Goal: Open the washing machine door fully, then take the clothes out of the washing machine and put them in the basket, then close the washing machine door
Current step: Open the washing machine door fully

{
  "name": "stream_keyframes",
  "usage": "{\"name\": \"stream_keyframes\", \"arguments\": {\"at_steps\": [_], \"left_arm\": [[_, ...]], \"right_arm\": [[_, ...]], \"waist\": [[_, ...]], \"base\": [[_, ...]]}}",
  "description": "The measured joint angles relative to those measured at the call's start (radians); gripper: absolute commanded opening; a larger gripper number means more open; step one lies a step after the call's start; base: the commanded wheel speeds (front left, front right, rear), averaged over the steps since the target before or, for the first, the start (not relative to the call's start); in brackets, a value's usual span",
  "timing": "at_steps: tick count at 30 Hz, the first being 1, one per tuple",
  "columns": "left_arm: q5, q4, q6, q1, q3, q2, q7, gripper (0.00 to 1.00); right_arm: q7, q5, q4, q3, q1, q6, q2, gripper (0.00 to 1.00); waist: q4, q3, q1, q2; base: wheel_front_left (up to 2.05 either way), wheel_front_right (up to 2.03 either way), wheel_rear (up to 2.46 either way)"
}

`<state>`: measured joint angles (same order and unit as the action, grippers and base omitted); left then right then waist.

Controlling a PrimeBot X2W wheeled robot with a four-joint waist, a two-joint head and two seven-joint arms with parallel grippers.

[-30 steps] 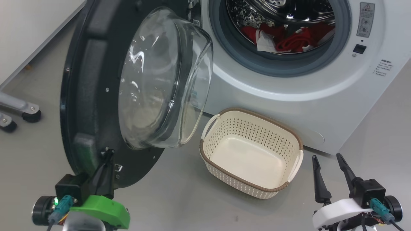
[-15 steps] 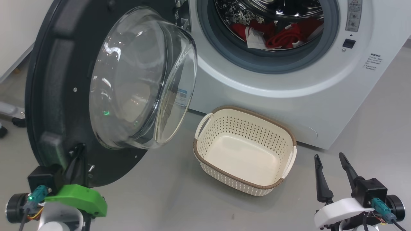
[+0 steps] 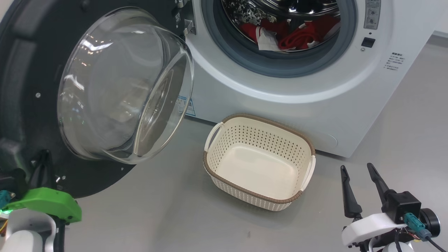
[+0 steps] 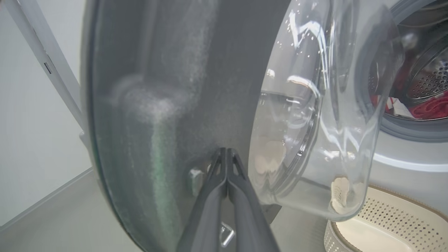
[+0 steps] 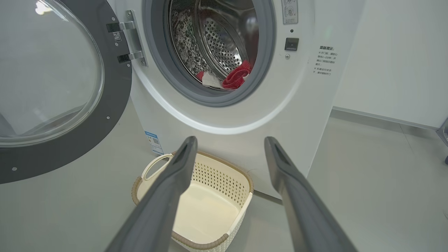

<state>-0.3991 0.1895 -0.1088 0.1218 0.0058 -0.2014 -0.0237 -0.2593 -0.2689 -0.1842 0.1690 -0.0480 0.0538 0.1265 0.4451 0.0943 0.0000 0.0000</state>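
Head view, looking down at a big white front-loading washing machine (image 3: 280, 115) on a grey floor (image 3: 175, 210). Its large round glossy black door (image 3: 14, 87) is swung wide open to the left, inner face toward the camera, w/ a bulging clear glass bowl window (image 3: 122, 84) at centre. Inside the opening, ringed by a grey rubber gasket (image 3: 245, 56), the clothes (image 3: 294, 35), bright red fabric plus a white piece, lie at the bottom of the perforated steel drum (image 5: 224, 42). A small blue sticker (image 3: 185, 105) sits at the machine's lower left front corner.

On the floor just in front of the machine, below the opening & right of the door, stands a small cream perforated plastic basket (image 3: 245, 140) w/ brown woven-look rim & two side handles, its cream bottom in plain sight.

At lower left, on a green-capped wrist, the left pincer (image 3: 43, 164) has its two dark fingers pressed together w/ nothing btwn them. The tips are against the door's black inner face near its lower edge, beside a small metal fitting (image 4: 194, 176).

At lower right, on a white-capped wrist, the right pincer (image 3: 356, 167) has its fingers spread apart & holds nothing. It hovers above the floor, right of the basket & apart from it. In the right wrist view its fingers frame the basket, w/ the machine front beyond.
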Motion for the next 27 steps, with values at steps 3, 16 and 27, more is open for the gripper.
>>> {"name": "stream_keyframes", "arguments": {"at_steps": [3,16,27], "left_arm": [[-0.001,0.028,0.000,0.023,0.019,-0.010,-0.001,0.00],[-0.013,0.125,-0.002,0.078,0.102,-0.035,-0.034,0.00],[-0.013,0.137,-0.002,0.081,0.108,-0.027,-0.086,0.00]], "right_arm": [[0.000,0.000,0.000,-0.007,0.000,0.000,0.000,1.00],[0.000,0.000,-0.002,-0.005,0.009,0.000,0.000,1.00],[0.000,0.000,-0.004,0.003,0.019,0.000,-0.005,1.00]], "waist": [[-0.007,0.003,0.0000,0.0000],[-0.043,0.006,0.0000,0.0000],[-0.062,0.001,0.0000,0.0000]], "base": [[0.00,0.00,0.00],[0.00,0.00,0.00],[0.00,0.00,0.00]]}}
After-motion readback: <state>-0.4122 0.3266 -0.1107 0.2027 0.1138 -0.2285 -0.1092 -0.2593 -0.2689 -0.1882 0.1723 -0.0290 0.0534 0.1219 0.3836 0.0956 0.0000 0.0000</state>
